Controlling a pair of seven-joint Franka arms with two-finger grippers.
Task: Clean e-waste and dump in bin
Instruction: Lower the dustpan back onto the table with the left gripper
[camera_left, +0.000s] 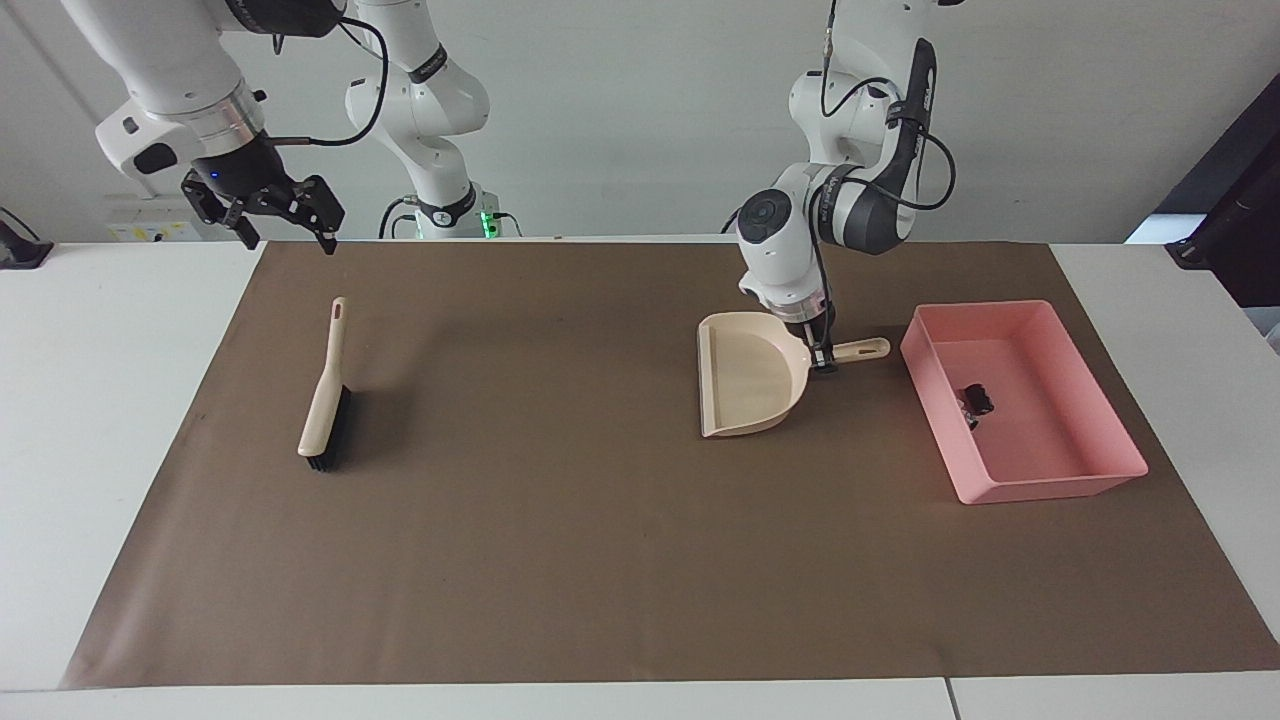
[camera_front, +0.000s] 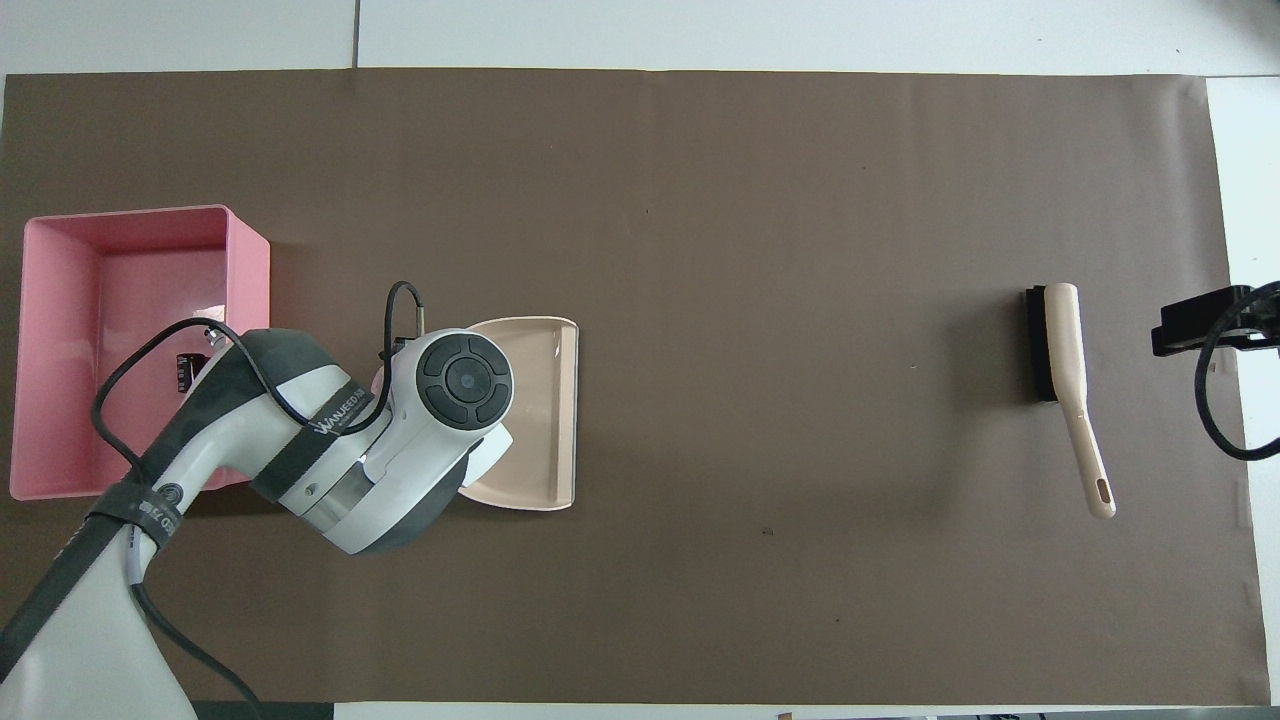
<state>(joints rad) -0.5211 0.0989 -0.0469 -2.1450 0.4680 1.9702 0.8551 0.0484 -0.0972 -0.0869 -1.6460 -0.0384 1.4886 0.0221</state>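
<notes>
Facing view, left gripper (camera_left: 822, 360) gripping dustpan (camera_left: 748, 385) handle, arm bent downward

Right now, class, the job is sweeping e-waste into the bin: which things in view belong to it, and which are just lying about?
Belong to the job:
- e-waste, in the bin
- pink bin
- dustpan, handle held by the left hand
- brush, lying on the mat

Just lying about:
- brown mat
- right hand, waiting over the mat's edge, fingers open
</notes>
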